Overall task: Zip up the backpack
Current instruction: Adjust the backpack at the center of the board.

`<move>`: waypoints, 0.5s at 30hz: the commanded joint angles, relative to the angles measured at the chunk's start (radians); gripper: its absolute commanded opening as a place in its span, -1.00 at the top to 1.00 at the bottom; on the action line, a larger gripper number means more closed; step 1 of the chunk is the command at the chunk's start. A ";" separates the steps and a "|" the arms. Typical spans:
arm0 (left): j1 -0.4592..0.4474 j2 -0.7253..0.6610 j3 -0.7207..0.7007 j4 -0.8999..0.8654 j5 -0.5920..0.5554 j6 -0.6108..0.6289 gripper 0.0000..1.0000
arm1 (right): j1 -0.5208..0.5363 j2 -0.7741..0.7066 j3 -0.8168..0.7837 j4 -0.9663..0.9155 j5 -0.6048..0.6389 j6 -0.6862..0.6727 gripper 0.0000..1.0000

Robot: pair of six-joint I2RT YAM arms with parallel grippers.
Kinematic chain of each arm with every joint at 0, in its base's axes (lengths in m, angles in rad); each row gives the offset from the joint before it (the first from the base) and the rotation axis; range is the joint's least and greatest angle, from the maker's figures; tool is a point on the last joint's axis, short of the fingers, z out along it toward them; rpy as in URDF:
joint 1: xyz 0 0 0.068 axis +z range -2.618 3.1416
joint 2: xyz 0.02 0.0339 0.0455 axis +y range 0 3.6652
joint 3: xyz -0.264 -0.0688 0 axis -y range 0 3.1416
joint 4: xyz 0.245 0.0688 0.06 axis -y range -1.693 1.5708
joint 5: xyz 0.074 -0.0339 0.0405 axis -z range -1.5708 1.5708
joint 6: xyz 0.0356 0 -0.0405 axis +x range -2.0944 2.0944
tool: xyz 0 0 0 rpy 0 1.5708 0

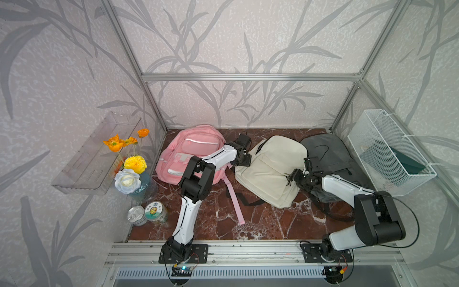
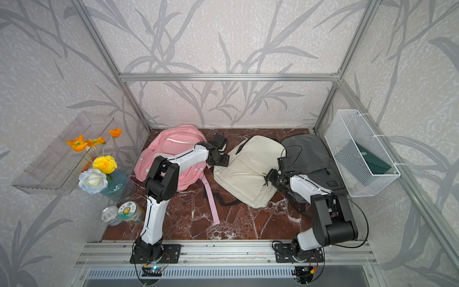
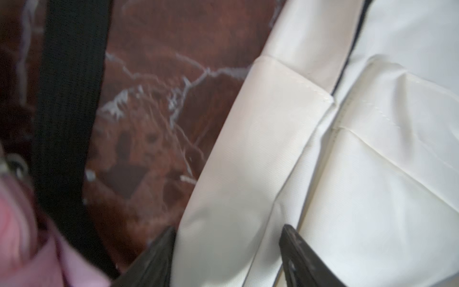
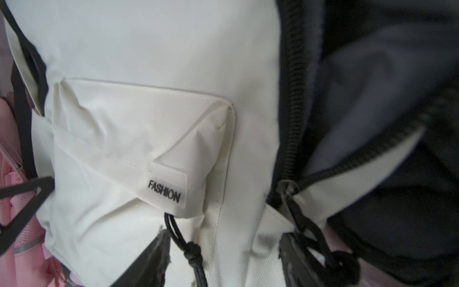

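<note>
While the left gripper sets up to anchor the cream backpack, the right gripper lines up on its zipper.
Left jaws straddle the side fold, probably as an anchor; whether they pinch, I cannot tell. Right jaws stand apart, empty: pull cord against one jaw, slider just beyond, gaping zipper farther on.

We're looking into a robot test cell dressed up as a home corner. An aluminium frame runs all round, with leaf-print wallpaper panels filling it and a red marble-look desk in the middle. Along the bottom edge, a metal rail carries the left arm and right arm. At left sit homely props: flowers in a vase, two tins and a clear shelf. At right there's a white wire basket.
</note>
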 commanded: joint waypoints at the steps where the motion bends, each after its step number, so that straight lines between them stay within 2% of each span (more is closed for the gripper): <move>1: -0.059 -0.159 -0.199 0.125 -0.082 -0.081 -0.34 | 0.001 -0.035 -0.017 -0.015 -0.003 -0.045 -0.40; 8: -0.105 -0.396 -0.477 0.187 -0.196 -0.154 -0.33 | -0.005 -0.075 -0.018 -0.007 -0.051 -0.108 -0.40; 10: -0.110 -0.466 -0.481 0.179 -0.252 -0.131 -0.40 | -0.021 -0.097 -0.013 -0.029 -0.054 -0.136 -0.40; 12: -0.116 -0.495 -0.430 0.155 -0.255 -0.108 -0.49 | -0.057 -0.115 -0.025 -0.034 -0.058 -0.138 -0.40; 15: -0.139 -0.467 -0.325 0.113 -0.151 -0.116 -0.58 | -0.120 -0.123 -0.068 0.012 -0.111 -0.117 -0.39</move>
